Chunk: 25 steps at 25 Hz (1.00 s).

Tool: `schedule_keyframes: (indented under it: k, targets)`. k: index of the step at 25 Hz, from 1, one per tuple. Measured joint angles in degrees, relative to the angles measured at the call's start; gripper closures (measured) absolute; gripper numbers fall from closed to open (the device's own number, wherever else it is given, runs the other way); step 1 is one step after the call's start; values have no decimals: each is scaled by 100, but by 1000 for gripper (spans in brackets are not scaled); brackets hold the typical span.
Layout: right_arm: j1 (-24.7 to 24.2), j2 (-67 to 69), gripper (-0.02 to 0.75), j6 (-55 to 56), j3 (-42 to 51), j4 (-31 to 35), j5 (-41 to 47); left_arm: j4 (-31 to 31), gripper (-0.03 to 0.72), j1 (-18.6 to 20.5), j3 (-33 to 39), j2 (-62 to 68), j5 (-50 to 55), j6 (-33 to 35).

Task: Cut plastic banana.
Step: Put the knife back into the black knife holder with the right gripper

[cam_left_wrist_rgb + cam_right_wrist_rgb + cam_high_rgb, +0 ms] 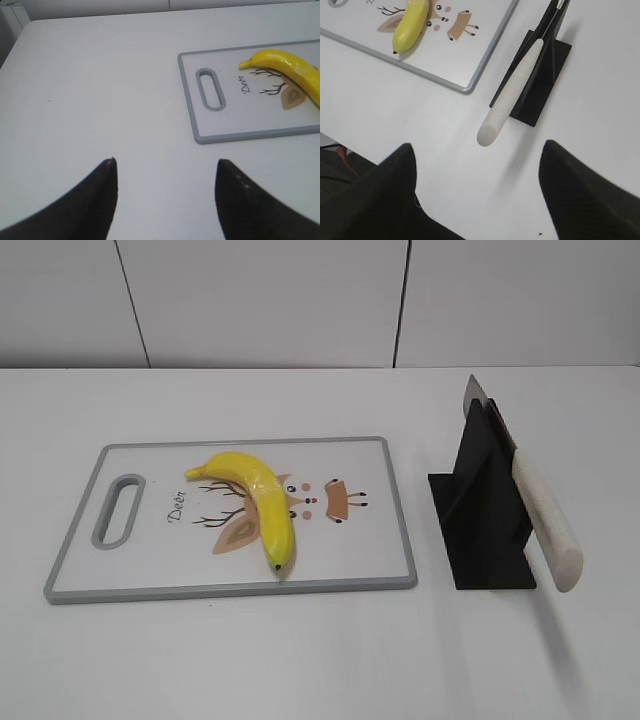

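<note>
The plastic banana (pixel 256 498) is glossy yellow and lies curved on the white cutting board (pixel 370 550), its dark tip toward the front edge. It also shows in the left wrist view (pixel 290 67) and the right wrist view (pixel 411 25). A knife with a white handle (pixel 548 520) rests slanted in a black stand (pixel 480 510) right of the board; its handle shows in the right wrist view (pixel 510 95). My left gripper (pixel 165 165) is open and empty over bare table left of the board. My right gripper (pixel 477 150) is open and empty, just short of the knife handle's end.
The cutting board has a grey rim and a handle slot (pixel 120 510) at its left end, with a deer drawing under the banana. The white table (pixel 300 660) ends at a wall behind. The table's near edge shows at the lower left of the right wrist view (pixel 340 142).
</note>
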Motion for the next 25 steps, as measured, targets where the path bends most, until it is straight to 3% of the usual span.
schedule_keyframes:
  k: [12, 25]
  targets:
    - [0, -2644, 158, -179, 1379, -156, 426, 0, 107, 0, 0, 0, 0, 6]
    - [0, -3980, 187, -184, 1452, -193, 541, 0, 107, 0, 0, 0, 0, 2]
